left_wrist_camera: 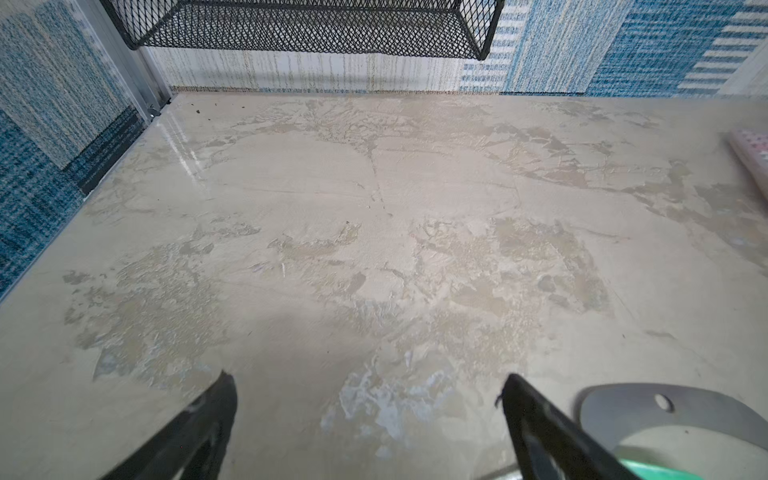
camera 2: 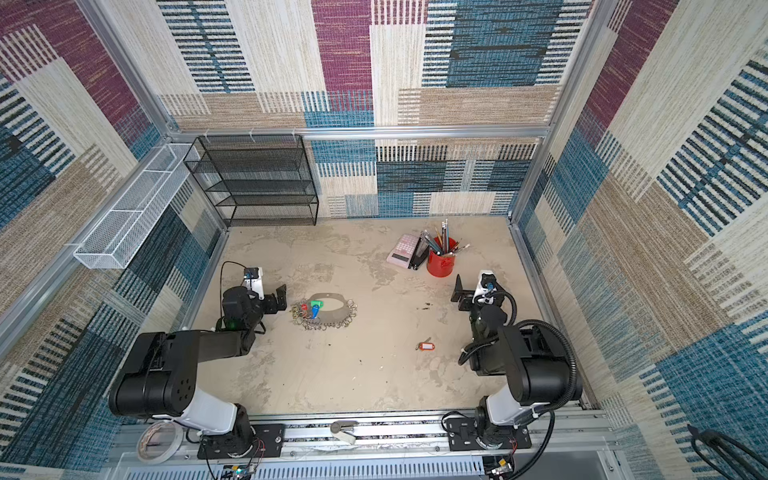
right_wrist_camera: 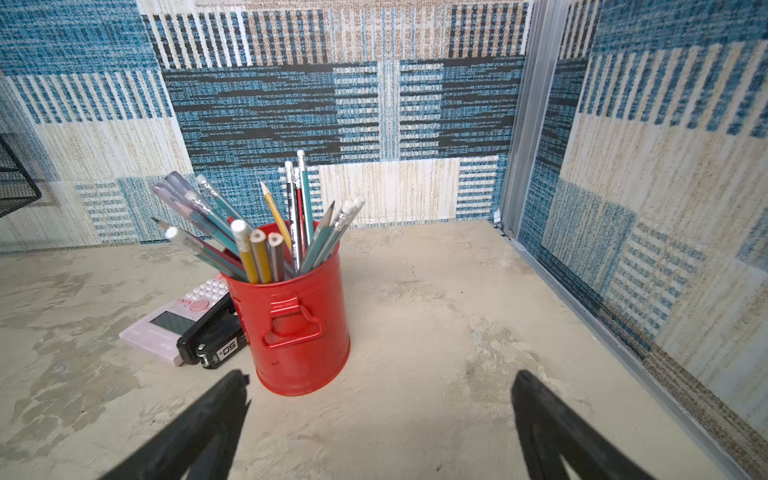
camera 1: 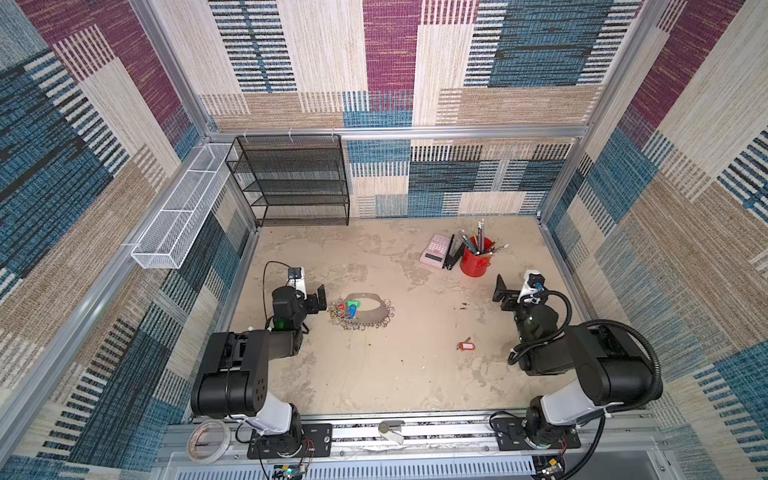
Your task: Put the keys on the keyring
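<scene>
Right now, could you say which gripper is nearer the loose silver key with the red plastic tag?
Right. The right gripper hangs just beyond the key; the left gripper, far across.

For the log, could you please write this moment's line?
left gripper: open, empty | right gripper: open, empty | grey band keyring: beside left gripper | red-tagged silver key: loose

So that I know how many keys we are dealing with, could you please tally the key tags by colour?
Red: 2, the loose red tag and the second red tag at the keyring.
Blue: 1, the blue tag, at the keyring.
Green: 1, the green tag, at the keyring.
Total: 4.
</scene>
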Robot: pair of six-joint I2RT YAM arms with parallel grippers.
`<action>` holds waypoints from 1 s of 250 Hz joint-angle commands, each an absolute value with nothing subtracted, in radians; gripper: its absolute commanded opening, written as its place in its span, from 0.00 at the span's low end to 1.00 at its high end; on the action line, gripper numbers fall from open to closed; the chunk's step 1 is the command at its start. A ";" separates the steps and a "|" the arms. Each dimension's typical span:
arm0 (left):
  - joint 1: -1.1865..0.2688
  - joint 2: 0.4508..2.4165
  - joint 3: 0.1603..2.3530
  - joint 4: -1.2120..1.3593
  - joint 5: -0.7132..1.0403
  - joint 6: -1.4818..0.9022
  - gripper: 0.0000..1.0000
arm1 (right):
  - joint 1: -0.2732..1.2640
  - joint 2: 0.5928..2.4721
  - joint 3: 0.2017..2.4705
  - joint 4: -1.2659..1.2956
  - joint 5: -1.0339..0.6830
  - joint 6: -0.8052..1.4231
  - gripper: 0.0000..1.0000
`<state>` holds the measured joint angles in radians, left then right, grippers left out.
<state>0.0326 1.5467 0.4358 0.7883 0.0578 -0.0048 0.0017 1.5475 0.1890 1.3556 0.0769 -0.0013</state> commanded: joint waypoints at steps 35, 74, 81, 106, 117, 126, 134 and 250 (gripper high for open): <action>0.033 1.546 0.441 0.801 0.063 0.026 1.00 | 0.003 1.549 0.195 1.356 0.047 -0.014 1.00; 0.035 1.547 0.443 0.800 0.067 0.025 1.00 | 0.003 1.549 0.195 1.356 0.047 -0.013 1.00; 0.034 1.547 0.442 0.798 0.067 0.024 1.00 | 0.003 1.549 0.193 1.357 0.047 -0.014 1.00; 0.035 1.546 0.442 0.800 0.066 0.024 1.00 | 0.003 1.549 0.192 1.360 0.046 -0.014 1.00; 0.035 1.546 0.443 0.799 0.067 0.024 1.00 | 0.003 1.548 0.192 1.360 0.047 -0.014 0.99; 0.035 1.548 0.442 0.798 0.067 0.024 1.00 | 0.003 1.549 0.192 1.360 0.046 -0.014 1.00; 0.035 1.548 0.445 0.796 0.066 0.023 1.00 | 0.003 1.548 0.192 1.359 0.047 -0.014 1.00; 0.041 1.542 0.423 0.828 0.003 -0.007 1.00 | 0.001 1.547 0.184 1.372 0.100 0.011 1.00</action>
